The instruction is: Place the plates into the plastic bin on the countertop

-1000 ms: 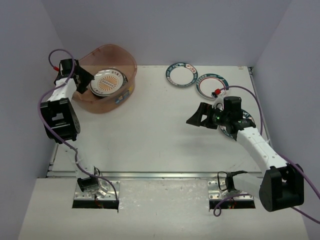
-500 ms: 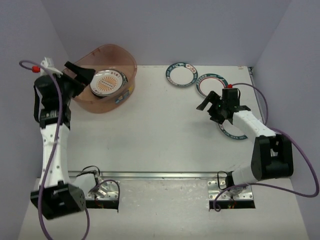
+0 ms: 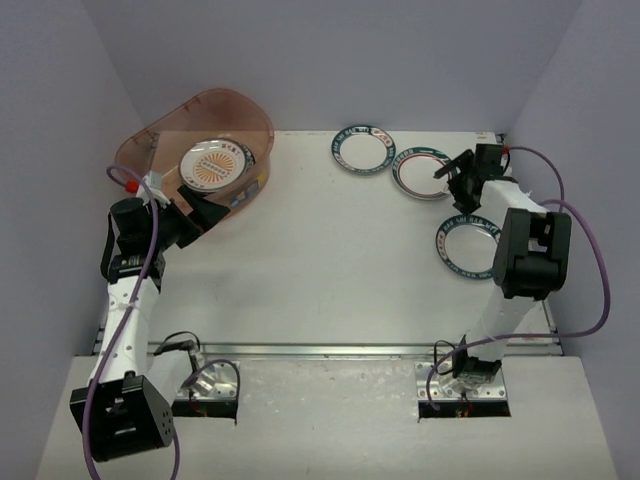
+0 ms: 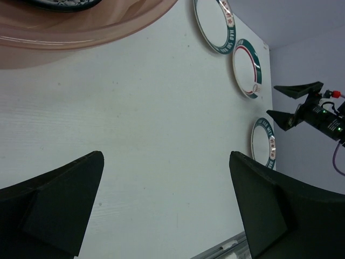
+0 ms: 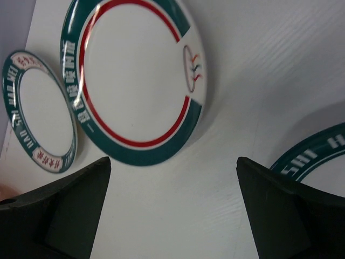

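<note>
The plastic bin (image 3: 160, 135) stands at the far left of the countertop (image 3: 330, 260). An orange sunburst plate (image 3: 215, 163) lies on top inside it. Three plates lie on the countertop at the far right: a teal-rimmed plate (image 3: 363, 149), a red-and-teal plate (image 3: 420, 172) and a second teal-rimmed plate (image 3: 465, 246). My left gripper (image 3: 205, 212) is open and empty just outside the bin's near wall. My right gripper (image 3: 452, 186) is open and empty, low over the gap between the red-and-teal plate (image 5: 135, 81) and the nearer teal plate (image 5: 318, 156).
A metal strip (image 3: 330, 351) runs along the countertop's front edge. Grey walls close in the back and both sides. In the left wrist view the bin's rim (image 4: 81, 32) is at the top, and the three plates and my right gripper (image 4: 294, 102) at the right.
</note>
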{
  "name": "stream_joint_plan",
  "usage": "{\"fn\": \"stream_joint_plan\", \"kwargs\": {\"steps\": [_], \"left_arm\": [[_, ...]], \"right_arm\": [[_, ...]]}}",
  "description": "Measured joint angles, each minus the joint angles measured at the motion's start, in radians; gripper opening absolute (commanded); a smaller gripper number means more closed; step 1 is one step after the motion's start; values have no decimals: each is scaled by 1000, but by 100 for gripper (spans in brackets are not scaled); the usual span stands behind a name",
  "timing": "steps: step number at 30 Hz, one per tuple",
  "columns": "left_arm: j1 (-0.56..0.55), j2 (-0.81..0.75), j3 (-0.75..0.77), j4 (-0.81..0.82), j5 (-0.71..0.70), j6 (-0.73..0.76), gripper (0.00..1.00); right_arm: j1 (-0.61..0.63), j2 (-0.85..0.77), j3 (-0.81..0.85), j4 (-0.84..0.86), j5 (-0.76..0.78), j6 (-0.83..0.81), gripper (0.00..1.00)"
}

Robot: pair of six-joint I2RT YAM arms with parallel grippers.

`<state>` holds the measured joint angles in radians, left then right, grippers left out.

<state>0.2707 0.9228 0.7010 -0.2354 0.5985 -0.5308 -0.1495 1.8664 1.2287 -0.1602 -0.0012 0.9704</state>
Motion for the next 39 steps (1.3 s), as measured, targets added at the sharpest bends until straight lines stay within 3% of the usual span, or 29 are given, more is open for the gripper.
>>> {"fn": "stream_joint_plan", "kwargs": {"steps": [7, 14, 21, 26, 32, 39], "left_arm": [[-22, -41, 0, 0, -8, 27, 100], [-28, -42, -3, -17, -62, 29, 100], [-28, -42, -3, -41, -114, 26, 100], [-28, -27, -3, -61, -126, 27, 100], [-28, 0, -3, -77, -91, 35, 100], [-59, -5, -3, -72, -63, 38, 100]], "right_arm": [[-100, 192, 159, -28, -18, -103, 98], [-146, 332, 294, -23, -199, -211, 79], [-159, 462, 413, 5, -428, -237, 36], [-166, 479, 398, 10, -472, -234, 0], [-180, 428, 281, 87, -493, -166, 0], [-179, 174, -26, 209, -460, -95, 0]]}}
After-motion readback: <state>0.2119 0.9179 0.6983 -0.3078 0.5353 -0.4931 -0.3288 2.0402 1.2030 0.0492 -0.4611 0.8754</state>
